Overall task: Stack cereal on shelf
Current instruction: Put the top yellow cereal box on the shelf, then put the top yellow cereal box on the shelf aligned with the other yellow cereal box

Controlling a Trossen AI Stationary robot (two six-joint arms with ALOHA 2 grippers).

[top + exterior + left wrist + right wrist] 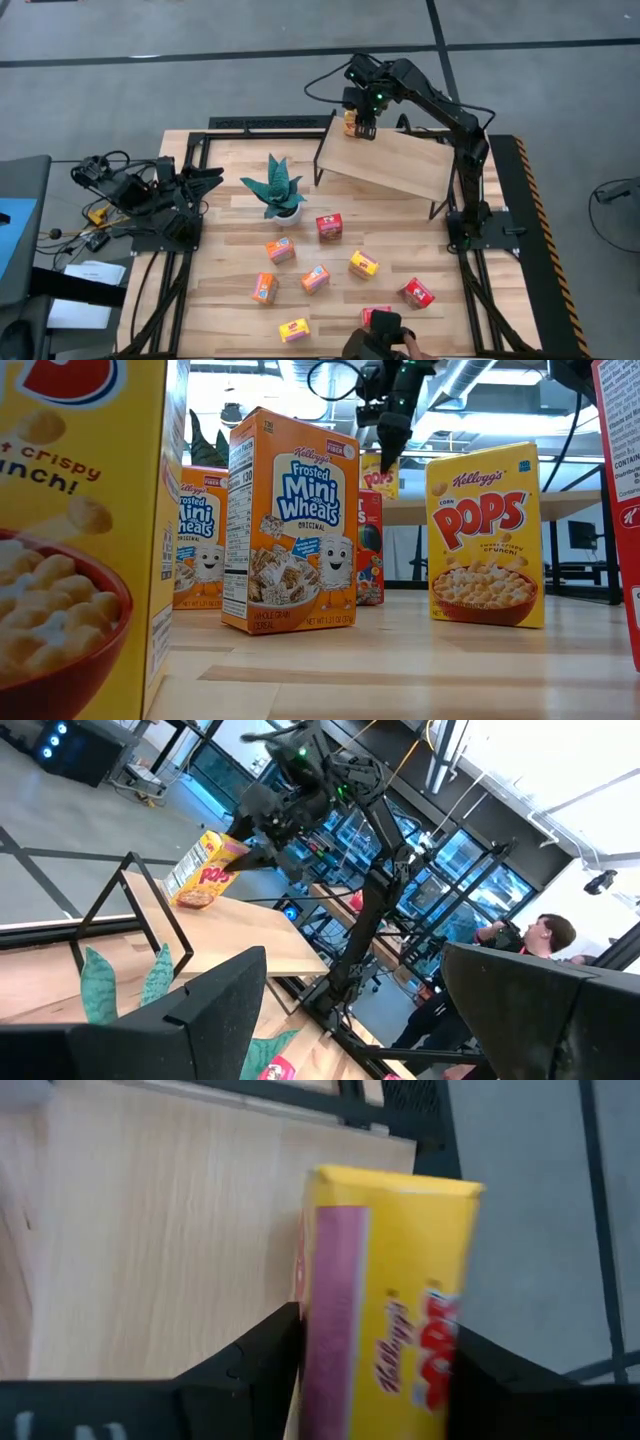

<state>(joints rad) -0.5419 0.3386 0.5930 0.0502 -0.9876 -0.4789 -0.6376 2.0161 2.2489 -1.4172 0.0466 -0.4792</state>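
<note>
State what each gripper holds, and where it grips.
The right gripper has a yellow cereal box between its fingers by the two broad faces, at the shelf's far left corner. The left gripper is open and empty.

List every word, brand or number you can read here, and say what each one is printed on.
"Kellogg's Frosted Mini Wheats ORIGINAL": orange box.
"Kellogg's CORN POPS": yellow box.
"crispy" and "NCH!", cut off: near yellow box.
"Mini": rear orange box.
Nutrition panels, small print under the logos and the tabletop boxes seen from above: too small to read.
</note>
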